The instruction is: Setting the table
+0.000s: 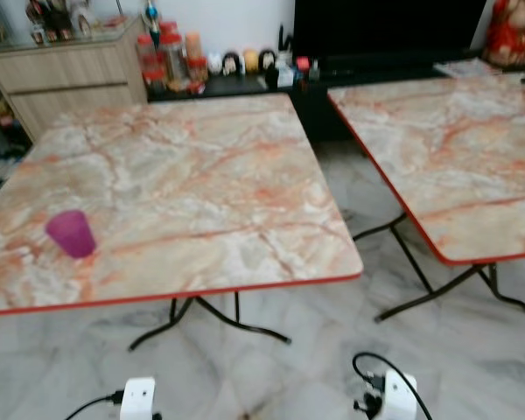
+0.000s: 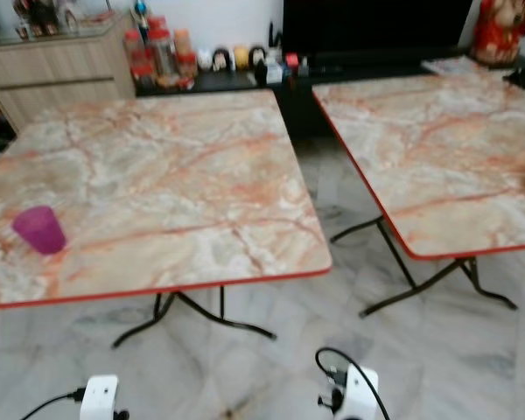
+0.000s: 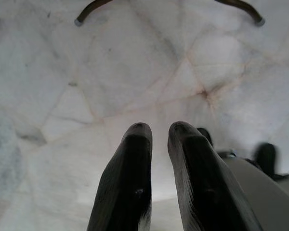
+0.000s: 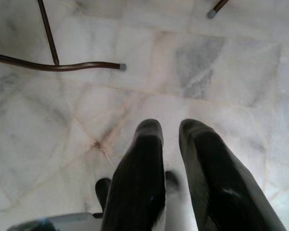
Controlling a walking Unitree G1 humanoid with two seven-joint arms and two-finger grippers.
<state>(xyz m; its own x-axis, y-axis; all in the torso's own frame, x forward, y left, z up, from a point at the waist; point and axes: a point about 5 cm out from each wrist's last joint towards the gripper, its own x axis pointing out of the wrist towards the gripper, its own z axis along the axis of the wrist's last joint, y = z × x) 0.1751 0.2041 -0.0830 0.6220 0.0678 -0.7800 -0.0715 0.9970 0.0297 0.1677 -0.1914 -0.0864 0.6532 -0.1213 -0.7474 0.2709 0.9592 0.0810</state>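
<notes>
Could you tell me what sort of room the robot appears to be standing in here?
Most likely a home living or dining room: two marble-patterned folding tables, a wooden sideboard, a dark television on a low cabinet cluttered with jars, and a marble tile floor.

Both head views look forward and down from standing height over two marble-patterned surfaces, the left surface (image 1: 184,192) near and the right surface (image 2: 437,149) farther right, and they share almost the same scene, slightly offset sideways. Each wrist view looks straight down along its claw at the pale tiled floor (image 3: 135,72), well above it, with the dark curved legs (image 4: 62,65) of the surfaces at its edge.
</notes>
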